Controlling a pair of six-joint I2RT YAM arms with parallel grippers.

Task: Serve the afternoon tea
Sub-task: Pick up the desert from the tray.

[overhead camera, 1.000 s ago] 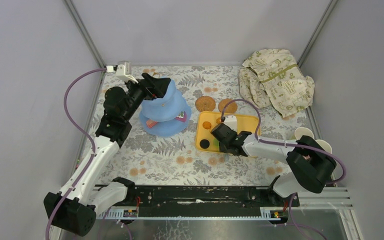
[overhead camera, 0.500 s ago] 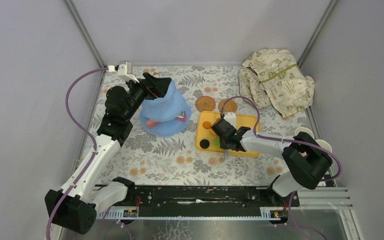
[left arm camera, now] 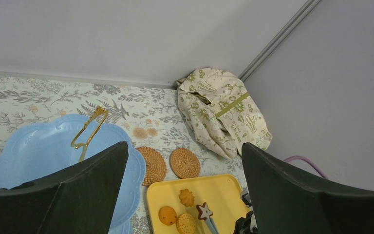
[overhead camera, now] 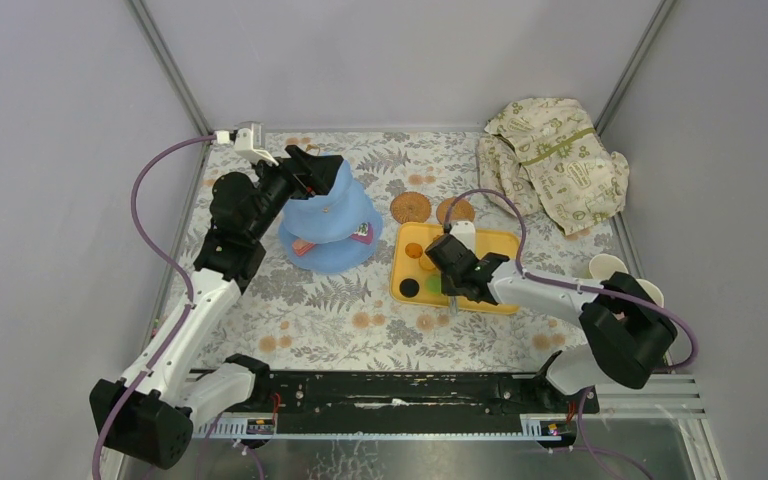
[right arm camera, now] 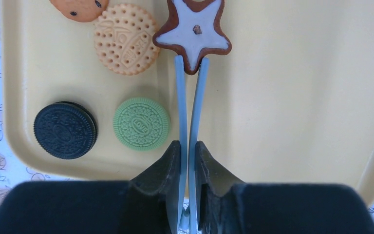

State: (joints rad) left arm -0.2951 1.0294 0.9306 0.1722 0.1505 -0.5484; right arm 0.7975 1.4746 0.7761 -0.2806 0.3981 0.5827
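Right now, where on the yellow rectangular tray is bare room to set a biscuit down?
Bare: the yellow tray between the thin blue tongs and the rim opposite the biscuits. Crowded: the other side, with black sandwich biscuit, green sandwich biscuit, pale dotted round biscuit.
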